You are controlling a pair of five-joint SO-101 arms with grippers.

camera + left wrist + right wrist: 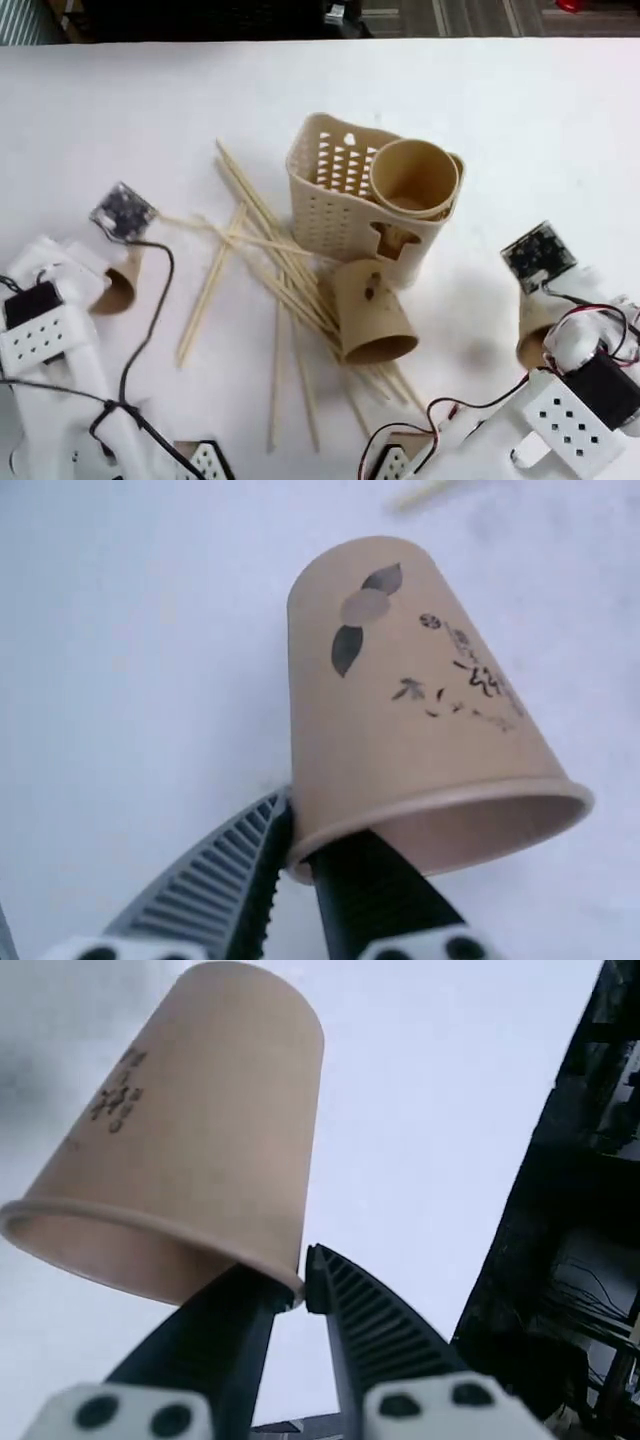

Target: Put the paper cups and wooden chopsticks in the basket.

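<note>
Two rim grips: left claw (296, 832) holds left cup (420, 700), right claw (303, 1282) holds right cup (190, 1140), open table (520, 110) around each.

- Left arm (55, 395), 8 o'clock in high view: white shell, perforated plate (35, 342), black servo (30, 302), black cable (150, 320).
- Right arm (570, 420), 4 o'clock: white shell, red and black wires (592, 313).
- Left gripper (300, 840), right gripper (298, 1285): one ribbed finger, one smooth black.

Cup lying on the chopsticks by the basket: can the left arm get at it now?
Probably not yet: the left gripper is shut on another paper cup's rim. Nothing but flat chopsticks lies between it and the lying cup.
</note>
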